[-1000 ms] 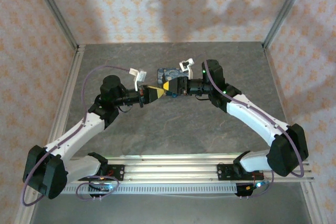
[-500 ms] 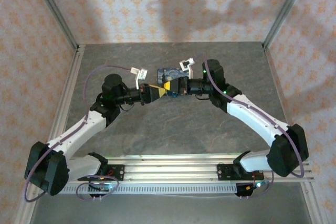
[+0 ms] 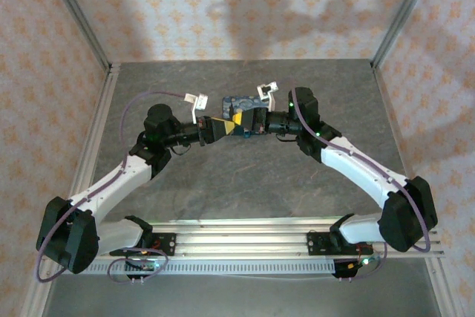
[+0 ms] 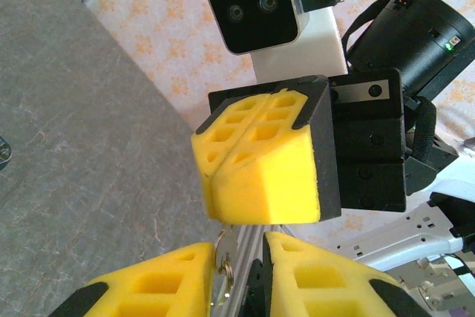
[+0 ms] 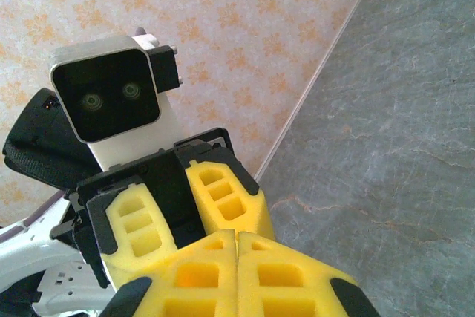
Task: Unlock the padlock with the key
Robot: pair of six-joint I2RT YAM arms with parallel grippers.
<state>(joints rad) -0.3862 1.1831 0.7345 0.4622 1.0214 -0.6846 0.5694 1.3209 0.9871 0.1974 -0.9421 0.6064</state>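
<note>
The right gripper has its jaws pressed fully together, the yellow pads meeting with no gap. You cannot tell whether anything is pinched in the seam. The left gripper has its jaws released and standing part-way apart. The two grippers meet tip to tip above the table, just in front of the blue tin.

Locate the key. It is a thin silvery piece in the gap between the left fingers, close against one pad and directly under the right gripper's closed pads. The padlock cannot be made out.

Expect the key to be light, stiff and slick. The foam pads are likely to let it twist. Take hold across the flat of the head and leave the blade free. Close gently, and check that the blade lines up before you attempt any insertion.
</note>
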